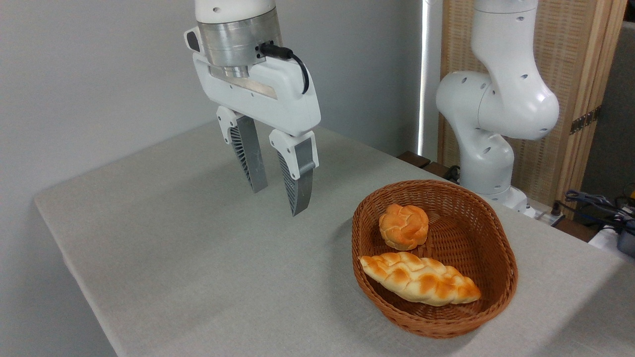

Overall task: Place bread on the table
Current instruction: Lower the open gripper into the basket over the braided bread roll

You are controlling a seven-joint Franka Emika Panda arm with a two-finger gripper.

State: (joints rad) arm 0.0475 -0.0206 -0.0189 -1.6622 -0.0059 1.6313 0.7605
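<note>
While claw (279,196) hangs open & empty above table (173,238), bread (419,278) sits in basket (496,238) front, beside bun (403,226): prob light, soft crust, so grab mid-loaf across width, gently.

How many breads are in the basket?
2. The long braided bread lies along the near side of the basket. The small round bun sits behind it, toward the far side. Nothing looks hidden underneath.
</note>
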